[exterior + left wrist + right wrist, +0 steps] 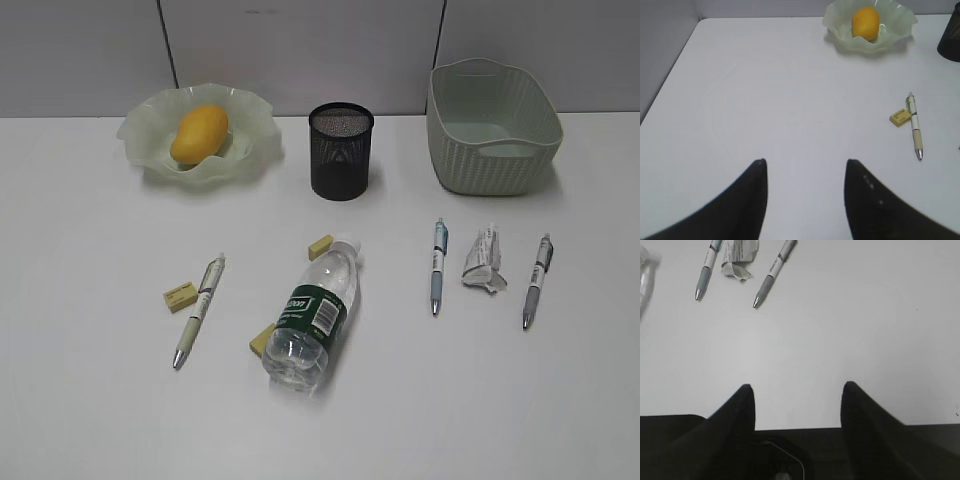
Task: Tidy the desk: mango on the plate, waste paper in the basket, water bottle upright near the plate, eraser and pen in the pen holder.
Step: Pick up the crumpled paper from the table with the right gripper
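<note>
The mango (199, 134) lies in the ruffled plate (140, 130) at the back left. The water bottle (312, 314) lies on its side mid-desk, with small yellow erasers (181, 296) (320, 246) (262, 340) around it. Three pens (199, 311) (438, 265) (536, 281) lie flat, and the waste paper (484, 260) sits between the two right ones. The pen holder (341, 152) and basket (492, 125) stand at the back. My left gripper (806, 162) is open over bare desk, short of an eraser (899, 117) and pen (914, 125). My right gripper (797, 386) is open and empty, short of the waste paper (738, 255).
Neither arm shows in the exterior view. A grey partition wall runs behind the desk (90, 400). The desk's left edge (670, 75) shows in the left wrist view. A dark edge crosses the bottom of the right wrist view under the gripper.
</note>
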Robot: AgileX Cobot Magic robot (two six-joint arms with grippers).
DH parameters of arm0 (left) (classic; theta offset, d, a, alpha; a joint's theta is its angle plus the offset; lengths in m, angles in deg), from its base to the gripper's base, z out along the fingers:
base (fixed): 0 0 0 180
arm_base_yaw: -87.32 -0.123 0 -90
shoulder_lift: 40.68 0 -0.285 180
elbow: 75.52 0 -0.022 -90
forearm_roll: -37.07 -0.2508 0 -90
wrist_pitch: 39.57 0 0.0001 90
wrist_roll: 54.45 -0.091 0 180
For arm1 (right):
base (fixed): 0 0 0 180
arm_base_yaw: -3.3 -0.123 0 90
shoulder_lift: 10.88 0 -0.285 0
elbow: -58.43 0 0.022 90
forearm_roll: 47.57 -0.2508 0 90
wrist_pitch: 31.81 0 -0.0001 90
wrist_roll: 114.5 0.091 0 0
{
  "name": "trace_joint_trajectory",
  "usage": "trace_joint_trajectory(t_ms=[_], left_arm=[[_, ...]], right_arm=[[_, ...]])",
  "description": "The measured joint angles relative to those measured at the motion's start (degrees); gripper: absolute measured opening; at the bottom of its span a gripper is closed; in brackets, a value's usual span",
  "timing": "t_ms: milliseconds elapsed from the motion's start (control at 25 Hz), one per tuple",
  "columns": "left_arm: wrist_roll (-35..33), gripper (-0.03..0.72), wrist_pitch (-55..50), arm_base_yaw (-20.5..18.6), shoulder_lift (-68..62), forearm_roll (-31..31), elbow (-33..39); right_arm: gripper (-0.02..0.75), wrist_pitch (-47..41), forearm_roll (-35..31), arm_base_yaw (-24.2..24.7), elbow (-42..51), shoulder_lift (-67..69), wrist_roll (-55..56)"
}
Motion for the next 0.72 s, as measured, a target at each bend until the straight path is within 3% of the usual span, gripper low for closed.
trace_joint_trajectory(t_ms=[520, 720], left_arm=[[0.0, 0.301, 0.0, 0.0, 0.0, -0.7, 0.0], [0.0, 0.277, 0.0, 0.0, 0.0, 0.0, 0.0]], right_arm=[[0.447, -1.1, 3.1, -0.1, -21.5, 33.9, 3.4], [0.571, -1.2, 3.5, -4.2, -26.4, 44.3, 7.3]])
